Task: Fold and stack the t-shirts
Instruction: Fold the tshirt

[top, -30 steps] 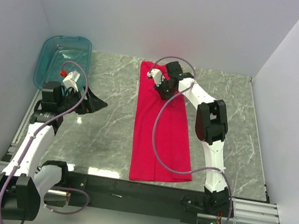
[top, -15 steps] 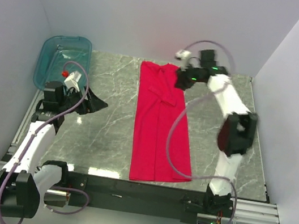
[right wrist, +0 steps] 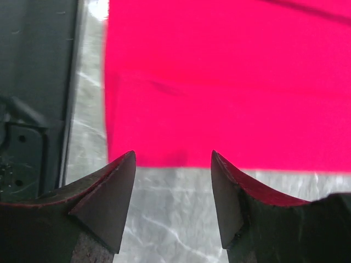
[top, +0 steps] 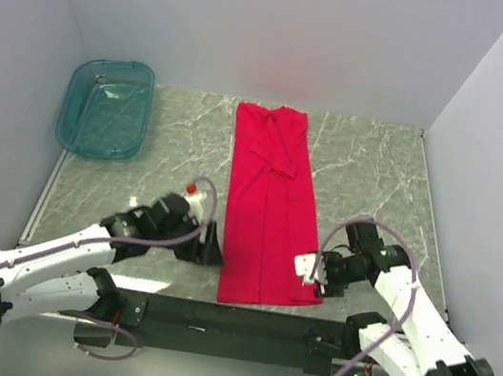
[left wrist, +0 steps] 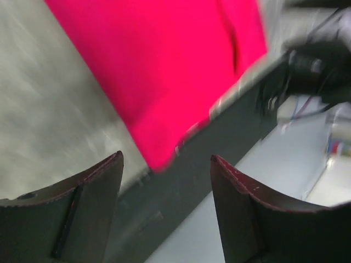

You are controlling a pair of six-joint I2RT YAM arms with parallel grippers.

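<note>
The red t-shirt (top: 269, 201) lies on the marble table as a long narrow strip, collar end at the back and hem at the near edge. My left gripper (top: 210, 247) sits low beside the hem's left corner, open and empty; in the left wrist view the t-shirt (left wrist: 164, 71) fills the top, its corner just beyond the left gripper (left wrist: 166, 156). My right gripper (top: 308, 267) is at the hem's right side, open and empty. In the right wrist view the right gripper (right wrist: 173, 154) hovers just short of the t-shirt (right wrist: 230, 82) edge.
A translucent teal tub (top: 105, 108) stands at the back left of the table. The black front rail (top: 211, 316) runs just below the shirt's hem, and it shows as a dark band (left wrist: 214, 175) in the left wrist view. White walls enclose three sides.
The right arm left the collar end, swung to the near right of the shirt and opened. The left arm moved from beside the tub to the hem's left corner.
</note>
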